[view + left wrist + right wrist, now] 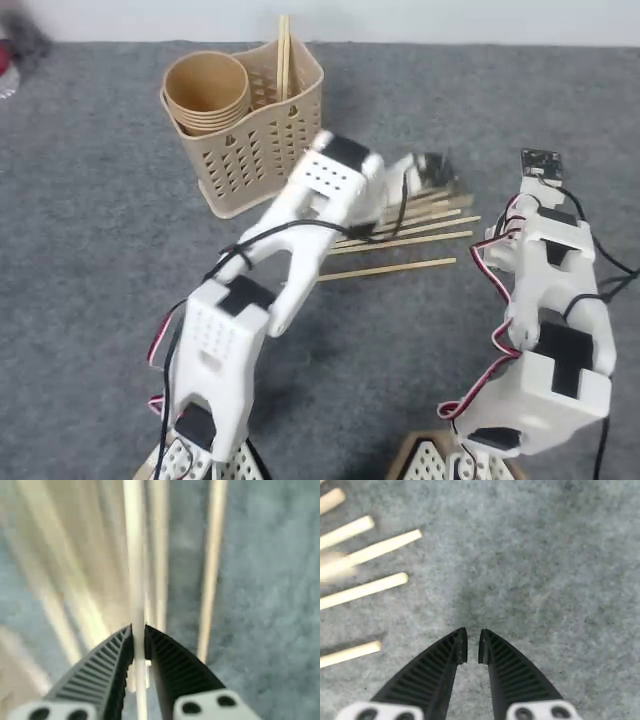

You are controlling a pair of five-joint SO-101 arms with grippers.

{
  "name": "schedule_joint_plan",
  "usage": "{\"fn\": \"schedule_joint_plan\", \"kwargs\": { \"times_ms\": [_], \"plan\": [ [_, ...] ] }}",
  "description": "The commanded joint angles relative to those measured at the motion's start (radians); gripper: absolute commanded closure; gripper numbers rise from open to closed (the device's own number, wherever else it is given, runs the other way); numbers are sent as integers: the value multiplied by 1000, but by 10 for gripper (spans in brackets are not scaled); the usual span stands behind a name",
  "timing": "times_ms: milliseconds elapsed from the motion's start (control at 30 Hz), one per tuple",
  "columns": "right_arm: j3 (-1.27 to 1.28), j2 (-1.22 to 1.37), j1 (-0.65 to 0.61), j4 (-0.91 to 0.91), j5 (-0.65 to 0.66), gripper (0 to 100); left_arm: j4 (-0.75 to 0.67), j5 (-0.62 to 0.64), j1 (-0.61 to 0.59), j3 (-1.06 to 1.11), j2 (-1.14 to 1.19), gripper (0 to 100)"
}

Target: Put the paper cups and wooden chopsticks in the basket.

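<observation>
Clamped tight on one chopstick (133, 555) with the left gripper (139, 630), right over the loose chopsticks (405, 240) spread on the grey carpet (90, 250). Hovering just beside their ends with the right gripper (472, 645), tips all but together, gripping nothing. Stacked in the basket (265, 150) at the back: paper cups (205, 90), with upright sticks (283, 50) alongside.

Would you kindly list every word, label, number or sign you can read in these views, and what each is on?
No text can be read anywhere here.
The basket, the paper cups and the loose chopsticks show no print.
The small circuit board past the chopsticks' ends in the high view: any marking is too small to read.
</observation>
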Motion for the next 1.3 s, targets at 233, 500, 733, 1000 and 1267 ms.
{"fn": "schedule_joint_plan", "kwargs": {
  "times_ms": [233, 500, 733, 1000, 1267],
  "plan": [
    [-3, -54, -7, -16, 20, 937, -245, 555, -101, -179, -376, 988],
    [-2, -54, -12, -16, 21, 937, -632, 1092, -330, -179, -451, 987],
    [-2, -53, -13, -18, 21, 937, -913, 1178, -371, -171, -445, 987],
    [-2, -53, -13, -18, 21, 937, -1028, 1069, -374, -107, -327, 987],
    [-2, -53, -15, -18, 21, 937, -1028, 1046, -400, -16, -249, 987]
  ]
}}
